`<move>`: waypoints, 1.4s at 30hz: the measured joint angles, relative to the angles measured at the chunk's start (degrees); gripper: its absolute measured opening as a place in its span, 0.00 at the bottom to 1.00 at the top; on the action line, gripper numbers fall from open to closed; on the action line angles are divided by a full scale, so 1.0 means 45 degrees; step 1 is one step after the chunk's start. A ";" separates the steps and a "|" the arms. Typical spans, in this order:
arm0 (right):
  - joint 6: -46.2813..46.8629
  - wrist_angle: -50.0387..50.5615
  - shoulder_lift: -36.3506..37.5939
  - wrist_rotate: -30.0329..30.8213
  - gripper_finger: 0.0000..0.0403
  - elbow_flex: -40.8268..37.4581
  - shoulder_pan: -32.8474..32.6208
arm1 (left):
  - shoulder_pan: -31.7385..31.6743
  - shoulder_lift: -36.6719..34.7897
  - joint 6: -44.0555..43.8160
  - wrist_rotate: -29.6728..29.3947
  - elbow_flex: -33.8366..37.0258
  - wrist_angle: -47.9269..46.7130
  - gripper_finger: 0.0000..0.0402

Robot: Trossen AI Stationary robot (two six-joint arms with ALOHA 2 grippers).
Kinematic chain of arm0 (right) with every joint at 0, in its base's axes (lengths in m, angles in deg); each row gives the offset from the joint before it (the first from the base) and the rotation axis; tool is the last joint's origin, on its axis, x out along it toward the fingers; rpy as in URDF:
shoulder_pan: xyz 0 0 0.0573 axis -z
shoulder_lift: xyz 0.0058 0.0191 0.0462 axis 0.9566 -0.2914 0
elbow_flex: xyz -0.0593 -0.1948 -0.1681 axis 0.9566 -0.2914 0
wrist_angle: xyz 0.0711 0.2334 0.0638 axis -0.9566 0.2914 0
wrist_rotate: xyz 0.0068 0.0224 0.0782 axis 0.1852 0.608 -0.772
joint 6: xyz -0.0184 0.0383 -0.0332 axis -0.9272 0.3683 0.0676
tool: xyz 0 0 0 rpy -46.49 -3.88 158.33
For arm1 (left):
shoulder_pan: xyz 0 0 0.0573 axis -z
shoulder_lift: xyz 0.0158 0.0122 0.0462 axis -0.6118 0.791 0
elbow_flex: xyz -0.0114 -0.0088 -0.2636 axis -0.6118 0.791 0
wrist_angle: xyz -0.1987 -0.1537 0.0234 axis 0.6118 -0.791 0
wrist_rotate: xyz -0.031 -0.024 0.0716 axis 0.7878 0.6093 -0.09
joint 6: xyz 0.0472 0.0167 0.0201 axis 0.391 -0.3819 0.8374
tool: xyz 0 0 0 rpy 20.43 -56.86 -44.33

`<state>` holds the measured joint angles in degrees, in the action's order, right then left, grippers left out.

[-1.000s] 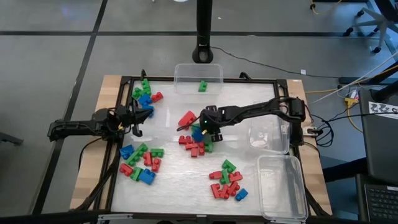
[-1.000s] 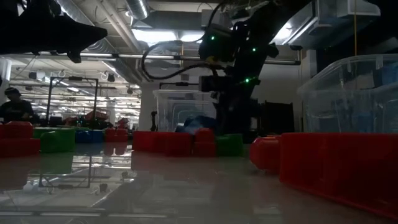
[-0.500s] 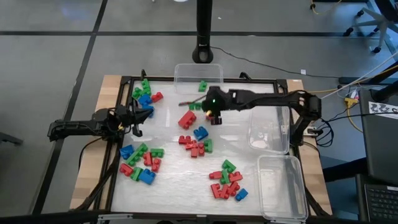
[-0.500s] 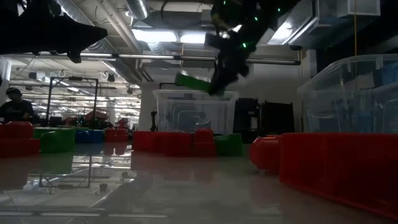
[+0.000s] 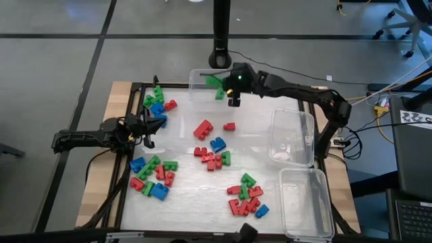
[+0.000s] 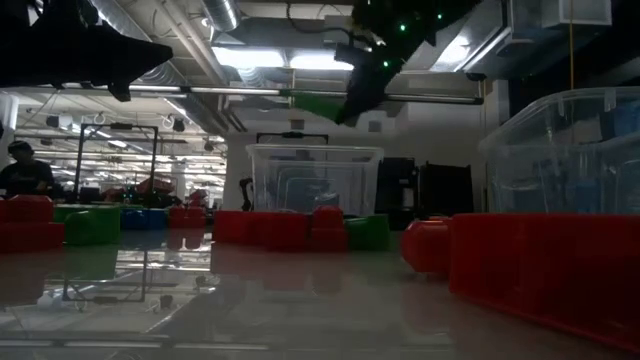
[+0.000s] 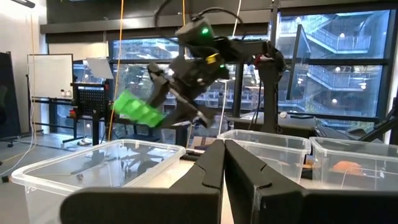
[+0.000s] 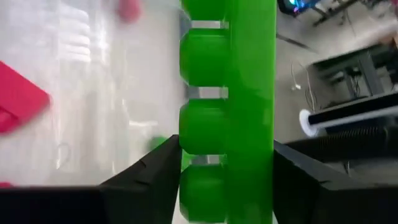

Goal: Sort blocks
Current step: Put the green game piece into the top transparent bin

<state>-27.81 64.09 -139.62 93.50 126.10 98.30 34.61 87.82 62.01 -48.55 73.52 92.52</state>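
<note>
1. We can read no brand, label or writing on any object.
2. Our left gripper (image 5: 150, 130) waits raised at the left edge of the white table top (image 5: 189, 202), near a mixed cluster of red, green and blue studded plastic bricks (image 5: 157, 102); its two dark fingers (image 7: 214, 165) lie pressed together with nothing between them.
3. A second mixed pile of small studded bricks (image 5: 153, 177) lies in front of that gripper, toward the near left corner.
4. A red studded brick (image 5: 202, 129) and a heap of red, blue and green bricks (image 5: 214, 154) sit mid-table, and another heap (image 5: 246, 199) lies nearer the front.
5. Our right gripper (image 5: 226, 82) hangs raised above the clear rectangular plastic tub (image 5: 215, 84) at the far edge, letting go of a long green studded brick (image 8: 227, 112), which stands out between the two fingers (image 8: 149, 180).
6. One green brick (image 5: 220, 94) already lies inside that tub.
7. Two more clear plastic tubs (image 5: 292, 138) stand at the right edge, well apart from the gripper.
</note>
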 joint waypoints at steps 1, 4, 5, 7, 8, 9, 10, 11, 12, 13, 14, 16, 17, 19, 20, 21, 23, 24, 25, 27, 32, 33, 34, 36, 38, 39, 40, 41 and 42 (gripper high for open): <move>0.0040 0.0030 -0.0042 -0.0003 0.54 0.0000 0.0122 | 0.0000 0.0000 -0.0005 0.0000 0.0000 -0.0001 0.00; 0.0289 0.0107 -0.0066 0.0188 0.58 -0.0005 0.0256 | 0.0000 0.0000 -0.0079 0.0000 0.0000 0.0002 0.00; 0.0326 0.0072 -0.0058 0.0224 0.59 0.0003 0.0245 | 0.0000 0.0000 -0.0089 0.0000 0.0000 -0.0003 0.00; 0.0331 0.0091 -0.0056 0.0268 0.61 0.0010 0.0154 | 0.0000 0.0000 -0.0092 0.0000 0.0000 0.0007 0.00; 0.0333 0.0106 -0.0056 0.0292 0.62 0.0010 0.0072 | 0.0000 0.0000 -0.0092 0.0000 0.0000 0.0002 0.00; 0.0311 0.0101 -0.0056 0.0296 0.63 0.0010 0.0037 | 0.0000 0.0000 -0.0092 0.0000 0.0000 0.0001 0.00; 0.0244 0.0105 -0.0042 0.0288 0.64 0.0010 -0.0064 | 0.0000 0.0000 -0.0092 0.0000 0.0000 0.0002 0.00; 0.0151 0.0189 -0.0001 0.0283 0.64 0.0010 -0.0181 | 0.0000 0.0000 -0.0092 0.0000 0.0000 0.0004 0.00; 0.0032 0.0367 0.0031 0.0290 0.65 0.0010 -0.0326 | 0.0000 0.0000 -0.0097 0.0000 0.0000 0.0002 0.00; -0.0051 0.0513 0.0054 0.0312 0.65 0.0010 -0.0517 | 0.0000 0.0000 -0.0097 0.0000 0.0000 0.0002 0.00; -0.0145 0.0615 0.0091 0.0352 0.65 0.0008 -0.0713 | 0.0000 0.0000 -0.0097 0.0000 0.0000 0.0002 0.00; -0.0272 0.1079 0.0194 0.0399 0.65 0.0010 -0.1104 | 0.0000 0.0000 -0.0097 0.0000 0.0000 0.0002 0.00; -0.0274 0.1213 0.0211 0.0447 0.65 0.0010 -0.1343 | 0.0000 0.0000 -0.0092 0.0005 0.0000 0.0002 0.00; -0.0277 0.1862 0.0276 0.0424 0.65 0.0019 -0.1782 | 0.0000 0.0000 -0.0097 0.0004 0.0000 -0.0004 0.00; -0.0279 0.2268 0.0294 0.0383 0.65 0.0019 -0.2054 | 0.0000 0.0000 -0.0097 0.0003 0.0000 -0.0003 0.00; -0.0274 0.2563 0.0303 0.0299 0.65 0.0019 -0.2341 | 0.0000 0.0000 -0.0097 0.0005 0.0000 -0.0010 0.00; -0.0264 0.3203 0.0303 0.0088 0.65 0.0019 -0.2897 | 0.0000 -0.0002 -0.0097 0.0005 0.0000 -0.0013 0.00; -0.0262 0.3506 0.0303 -0.0038 0.65 0.0013 -0.3204 | 0.0000 -0.0005 -0.0097 0.0005 0.0000 -0.0021 0.00; -0.0261 0.3657 0.0296 -0.0157 0.65 -0.0030 -0.3520 | 0.0000 0.0000 -0.0097 0.0005 0.0000 -0.0044 0.00; -0.0279 0.3750 0.0266 -0.0446 0.65 -0.0225 -0.4087 | 0.0000 -0.0005 -0.0097 0.0002 0.0000 -0.0069 0.00; -0.0994 0.3869 0.0158 -0.1767 0.65 -0.1155 -0.5131 | 0.0000 -0.0001 -0.0097 0.0000 0.0000 -0.0100 0.00; -0.1290 0.3848 0.0155 -0.2016 0.65 -0.1412 -0.5300 | 0.0000 -0.0005 -0.0097 0.0000 0.0000 -0.0100 0.00; -0.1590 0.3688 0.0153 -0.2163 0.65 -0.1685 -0.5455 | 0.0000 -0.0002 -0.0097 0.0000 0.0000 -0.0100 0.00; -0.2083 0.3194 0.0152 -0.2265 0.65 -0.2223 -0.5721 | 0.0000 -0.0005 -0.0097 -0.0005 0.0000 -0.0100 0.00; -0.2507 0.3124 0.0143 -0.2282 0.65 -0.2577 -0.5939 | 0.0000 0.0000 -0.0097 -0.0005 0.0000 -0.0100 0.00; -0.2724 0.3078 0.0143 -0.2283 0.65 -0.2712 -0.6058 | 0.0000 -0.0005 -0.0097 -0.0005 0.0000 -0.0100 0.00; -0.2988 0.2939 0.0143 -0.2284 0.65 -0.2883 -0.6160 | 0.0000 -0.0005 -0.0097 -0.0005 0.0000 -0.0100 0.00; -0.3268 0.2803 0.0143 -0.2285 0.65 -0.3061 -0.6257 | 0.0000 -0.0001 -0.0097 -0.0005 0.0000 -0.0100 0.00; -0.3553 0.2669 0.0141 -0.2283 0.65 -0.3239 -0.6353 | 0.0000 -0.0003 -0.0097 -0.0010 0.0000 -0.0100 0.00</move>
<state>-43.80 76.10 -138.98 83.22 111.53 69.72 34.61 87.81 61.57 -48.59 73.52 92.07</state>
